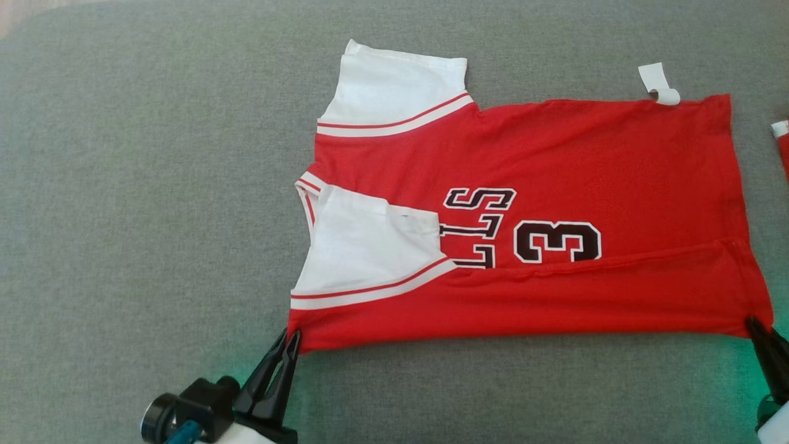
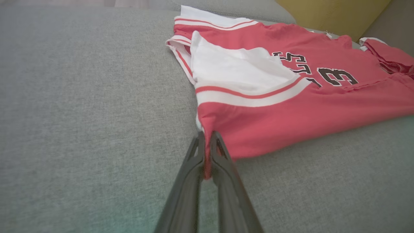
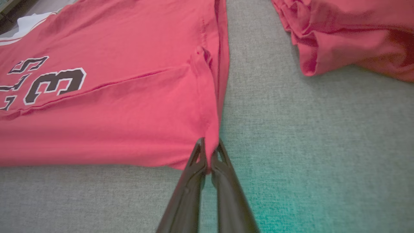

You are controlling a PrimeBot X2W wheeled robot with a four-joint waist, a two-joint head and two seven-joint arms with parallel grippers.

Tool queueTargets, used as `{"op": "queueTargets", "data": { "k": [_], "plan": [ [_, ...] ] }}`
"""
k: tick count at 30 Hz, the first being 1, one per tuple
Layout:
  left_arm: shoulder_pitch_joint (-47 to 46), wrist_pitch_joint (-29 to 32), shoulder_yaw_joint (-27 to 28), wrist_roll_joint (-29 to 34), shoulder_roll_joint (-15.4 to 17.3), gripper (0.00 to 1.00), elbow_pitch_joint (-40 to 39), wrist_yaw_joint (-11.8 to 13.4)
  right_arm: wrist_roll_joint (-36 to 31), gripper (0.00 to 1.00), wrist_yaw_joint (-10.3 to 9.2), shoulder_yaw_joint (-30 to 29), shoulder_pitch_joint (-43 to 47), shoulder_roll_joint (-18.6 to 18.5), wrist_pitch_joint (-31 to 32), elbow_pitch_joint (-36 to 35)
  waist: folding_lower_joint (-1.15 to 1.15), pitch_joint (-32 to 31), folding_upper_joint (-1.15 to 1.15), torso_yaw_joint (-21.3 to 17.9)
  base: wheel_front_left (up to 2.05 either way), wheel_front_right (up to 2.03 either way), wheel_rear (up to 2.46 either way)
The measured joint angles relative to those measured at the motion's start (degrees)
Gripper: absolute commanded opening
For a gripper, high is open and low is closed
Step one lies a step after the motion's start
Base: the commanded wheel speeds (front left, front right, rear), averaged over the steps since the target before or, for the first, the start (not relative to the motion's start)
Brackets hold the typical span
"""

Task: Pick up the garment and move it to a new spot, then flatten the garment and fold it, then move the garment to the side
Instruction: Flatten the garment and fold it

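The garment (image 1: 555,172) is a red jersey with white sleeves and black lettering, lying flat on the grey surface, its near long edge folded over the body. My left gripper (image 1: 290,338) is shut on the near left corner of the garment (image 2: 258,113), red cloth pinched between its fingers (image 2: 194,161). At the near right corner of the garment (image 3: 113,113), my right gripper (image 1: 755,327) is shut on the hem, and its fingers (image 3: 197,161) clamp the cloth there. A white tag (image 1: 656,83) sticks out at the far right edge.
A second red garment (image 3: 349,35) lies bunched just to the right, its edge peeking in at the head view's right side (image 1: 783,142). Grey fabric surface (image 1: 154,185) spreads wide to the left and in front. A yellow cushion (image 2: 330,13) stands behind.
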Motion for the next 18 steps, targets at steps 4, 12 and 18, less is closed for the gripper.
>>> {"op": "queueTargets", "data": {
  "k": [4, 12, 18],
  "plan": [
    [-0.1, 0.9, -0.2, -1.4, -0.1, 0.29, 0.4, -0.2, 0.2, 0.62, 0.0, 0.0, 0.8, 0.0, 0.6, -1.4, 0.0, 0.3, 0.0, -0.2, 0.0, 0.0, 0.0],
    [-4.3, 4.6, 0.1, -1.8, 1.3, 1.0, -2.0, -1.6, -1.5, 1.0, 0.0, -1.2, 0.0, 0.3, -2.7, -5.7, 0.0, 0.9, 0.0, -2.1, 0.0, 0.0, 0.0],
    [-18.0, 10.4, 3.7, -1.7, 7.5, 1.0, -6.5, -4.2, -2.9, 1.0, 0.0, 1.6, -6.0, 0.3, -5.2, -8.3, 0.01, 2.7, 0.0, -5.6, 0.0, 0.0, 0.0]
  ]
}}
